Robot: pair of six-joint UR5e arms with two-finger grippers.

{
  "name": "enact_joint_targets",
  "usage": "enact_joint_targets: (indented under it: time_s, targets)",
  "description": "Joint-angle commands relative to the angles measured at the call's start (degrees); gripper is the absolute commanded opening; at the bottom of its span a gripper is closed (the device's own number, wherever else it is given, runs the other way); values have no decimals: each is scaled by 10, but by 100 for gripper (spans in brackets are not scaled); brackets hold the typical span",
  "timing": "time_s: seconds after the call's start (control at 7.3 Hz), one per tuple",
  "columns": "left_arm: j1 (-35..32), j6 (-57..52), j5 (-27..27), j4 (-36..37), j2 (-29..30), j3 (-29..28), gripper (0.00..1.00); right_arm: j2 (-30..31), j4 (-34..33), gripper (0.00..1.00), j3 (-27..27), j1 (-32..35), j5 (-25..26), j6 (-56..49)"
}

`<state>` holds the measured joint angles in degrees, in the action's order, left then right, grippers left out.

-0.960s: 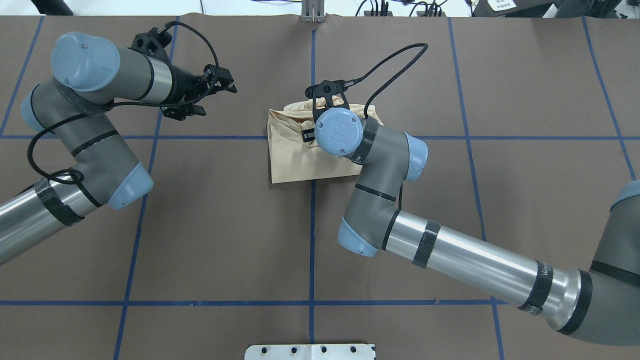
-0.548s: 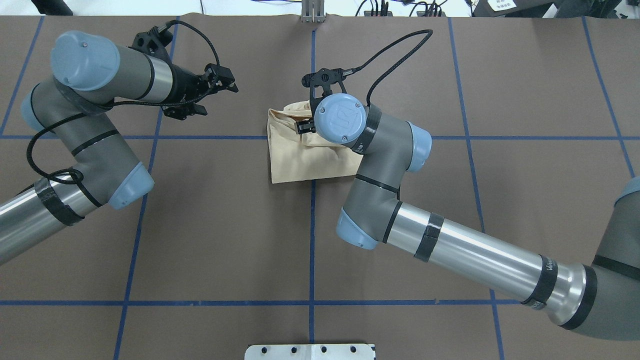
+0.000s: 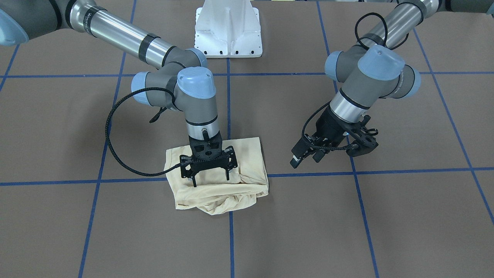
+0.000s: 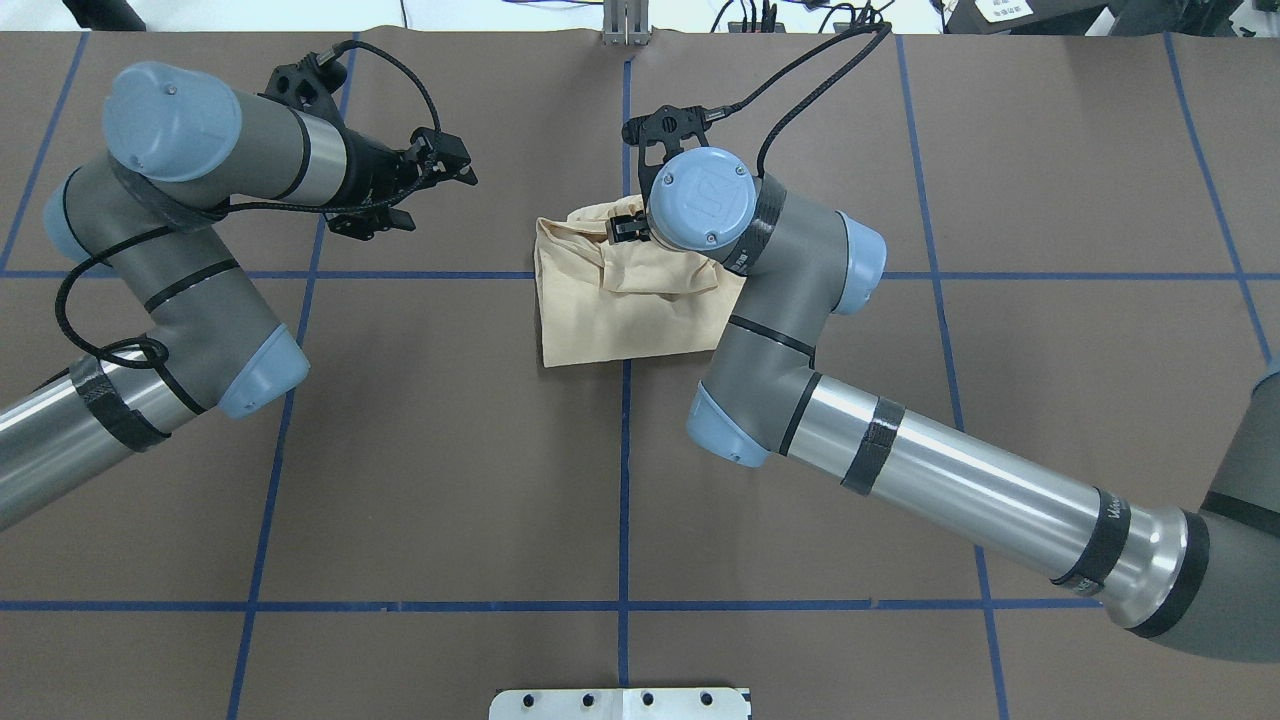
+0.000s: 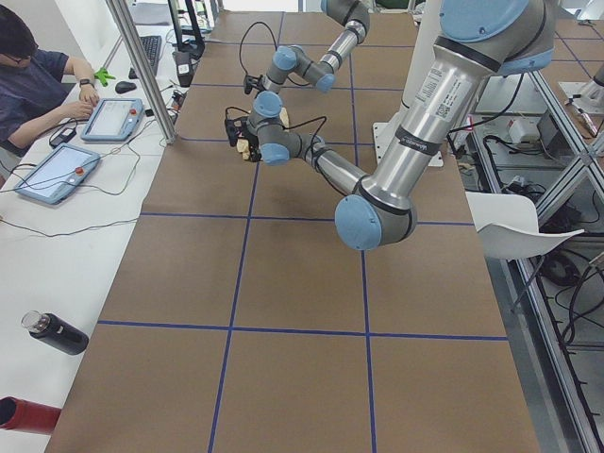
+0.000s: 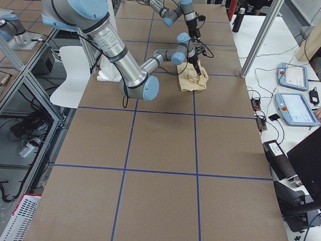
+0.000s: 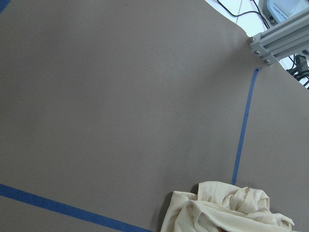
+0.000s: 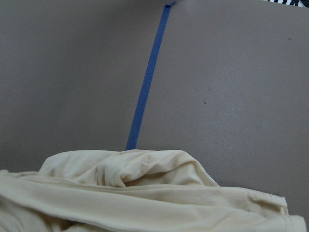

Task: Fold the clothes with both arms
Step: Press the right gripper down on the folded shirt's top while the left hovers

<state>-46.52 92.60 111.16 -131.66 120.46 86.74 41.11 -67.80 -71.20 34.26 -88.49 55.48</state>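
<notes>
We are looking at the brown desk (image 4: 450, 450), which is carrying blue tape lines (image 4: 624, 480); the right arm (image 4: 950, 490) is covering part of the cream shirt (image 4: 620, 320), which is lying rumpled mid-desk; the right claw (image 3: 211, 180) is hanging spread open over the cloth; the left claw (image 3: 307, 157) is hovering well apart, its jaws parted and holding nothing.

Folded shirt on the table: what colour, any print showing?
The shirt is plain pale cream-yellow, with no print visible. It shows best in the right wrist-mounted view.

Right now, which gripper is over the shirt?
The right gripper, open above the folded shirt; the left gripper hangs apart, over the table.
</notes>
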Motion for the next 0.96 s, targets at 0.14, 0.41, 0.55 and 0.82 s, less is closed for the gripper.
enact_joint_targets:
  time_s: [0.14,0.41,0.55,0.82]
  targets:
    - [-1,-12,0,-2,-1,-14,99,-1,-1,100,11,-9,-32,5]
    - [-1,-12,0,-2,-1,-14,99,-2,-1,100,18,-8,-45,6]
    - [0,-12,0,-2,-1,-18,99,-12,-1,100,33,-2,-45,6]
    - [0,-11,0,-4,-1,-25,99,-76,0,100,117,21,-44,-2]
